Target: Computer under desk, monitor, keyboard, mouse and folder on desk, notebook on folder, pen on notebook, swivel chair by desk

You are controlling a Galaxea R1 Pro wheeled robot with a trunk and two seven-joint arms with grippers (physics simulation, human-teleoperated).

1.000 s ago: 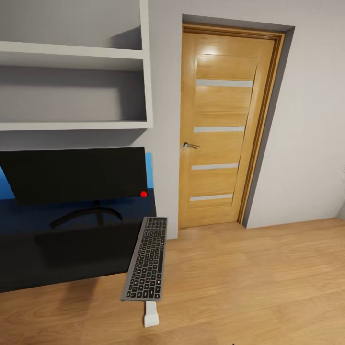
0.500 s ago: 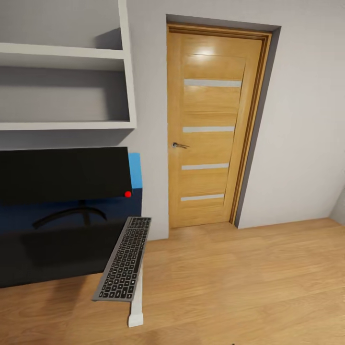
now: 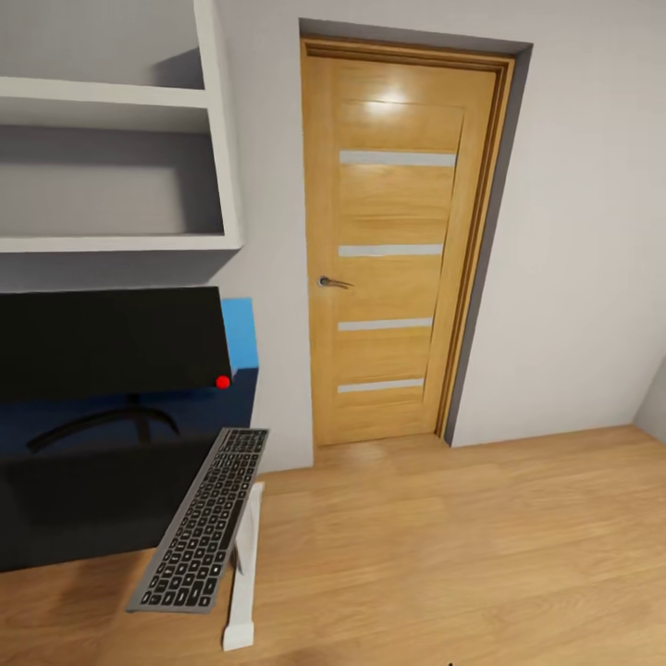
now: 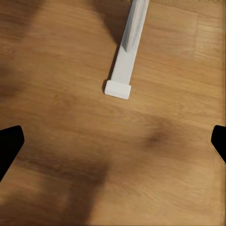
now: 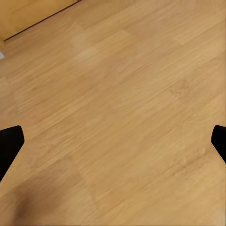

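In the head view the desk (image 3: 65, 504), with its glossy black top, fills the lower left. The monitor (image 3: 106, 342) stands on it, black screen facing me, a red dot at its lower right corner. The black keyboard (image 3: 199, 532) lies at the desk's right end, its near part reaching past the edge above a white desk leg (image 3: 242, 573). My left gripper (image 4: 113, 146) is open over the wood floor, close to that leg's foot (image 4: 117, 88). My right gripper (image 5: 113, 143) is open over bare floor with nothing between its fingertips.
A closed wooden door (image 3: 393, 250) with a lever handle stands in the wall right of the desk. White wall shelves (image 3: 111, 129) hang above the monitor, and a blue panel (image 3: 240, 331) shows behind it. Wood floor (image 3: 462, 555) stretches to the right.
The whole head picture has shifted left, so the camera has turned to the right. Monitor, keyboard and desk keep their places relative to each other.
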